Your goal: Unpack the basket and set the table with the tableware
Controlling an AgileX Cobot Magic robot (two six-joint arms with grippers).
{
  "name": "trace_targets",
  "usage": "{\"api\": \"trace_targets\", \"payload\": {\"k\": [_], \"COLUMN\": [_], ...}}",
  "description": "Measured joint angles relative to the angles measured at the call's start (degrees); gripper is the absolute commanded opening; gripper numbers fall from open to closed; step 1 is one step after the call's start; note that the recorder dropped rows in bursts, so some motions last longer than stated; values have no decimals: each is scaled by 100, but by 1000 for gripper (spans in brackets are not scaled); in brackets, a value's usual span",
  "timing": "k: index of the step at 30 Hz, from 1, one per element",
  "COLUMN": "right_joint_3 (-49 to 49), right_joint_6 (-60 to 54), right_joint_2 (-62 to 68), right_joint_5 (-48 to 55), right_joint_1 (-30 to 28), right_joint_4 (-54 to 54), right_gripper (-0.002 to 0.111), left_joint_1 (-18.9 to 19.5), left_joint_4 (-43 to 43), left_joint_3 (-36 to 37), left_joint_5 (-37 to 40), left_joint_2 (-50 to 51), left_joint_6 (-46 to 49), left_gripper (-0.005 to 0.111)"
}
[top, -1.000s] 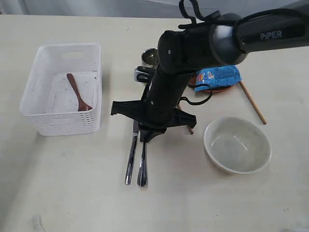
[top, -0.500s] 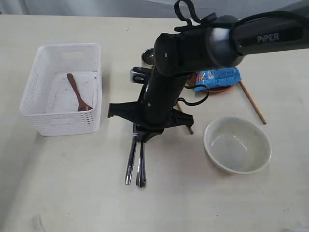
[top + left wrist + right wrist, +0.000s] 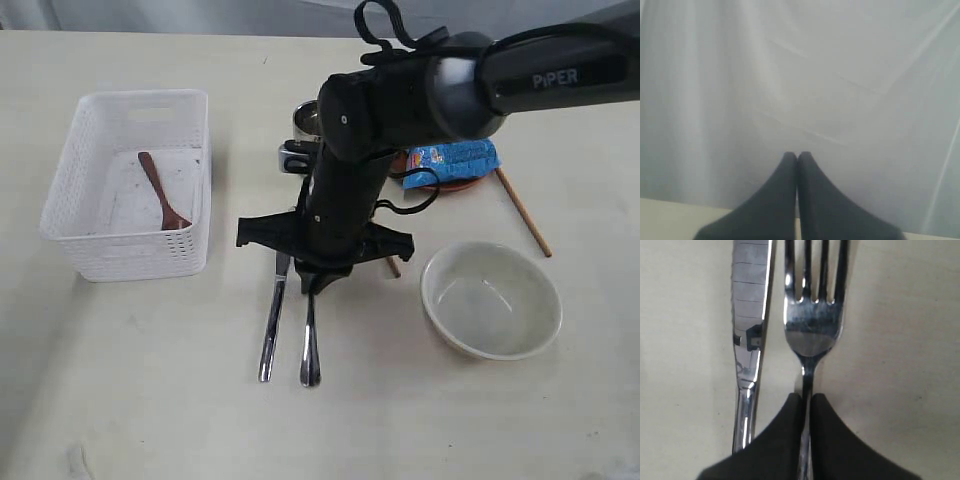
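The white basket [image 3: 75, 230] stands at the left of the table [image 3: 150, 400] and holds only the dark wooden spoon [image 3: 163, 190]. My right gripper [image 3: 311, 286] [image 3: 806, 398] reaches across the middle and is shut on the neck of the steel fork [image 3: 310, 345] [image 3: 814, 325]. The fork lies flat beside the steel knife [image 3: 270, 325] [image 3: 747, 340], a small gap between them. The off-white bowl [image 3: 490, 298] sits to the right. The steel cup [image 3: 307, 118] is partly hidden behind the arm. My left gripper [image 3: 797, 156] is shut on nothing and faces a grey backdrop.
A blue snack bag [image 3: 452, 157] lies on the brown plate [image 3: 450, 186] behind the bowl. One chopstick [image 3: 522, 211] lies right of the plate; another chopstick end [image 3: 393, 267] pokes out under the arm. The right arm [image 3: 400, 90] covers the table's middle.
The right gripper has shifted a little to the right with the fork, so the fork's handle has swung away from the knife and now lies parallel to it.
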Motion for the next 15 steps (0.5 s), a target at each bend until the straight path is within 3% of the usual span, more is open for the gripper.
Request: {"api": "trace_targets", "payload": {"k": [15], "right_joint_3": [0], "right_joint_6": [-93], "right_joint_2": [14], "right_joint_5": [-77], "right_joint_1": [10], "right_joint_4": [237], "right_gripper": [0], "left_joint_1": [0], "left_joint_4": [0], "left_joint_3": [0], "left_joint_5": [0], "left_joint_2": [0], "left_joint_6": [-45], "left_gripper": [0]}}
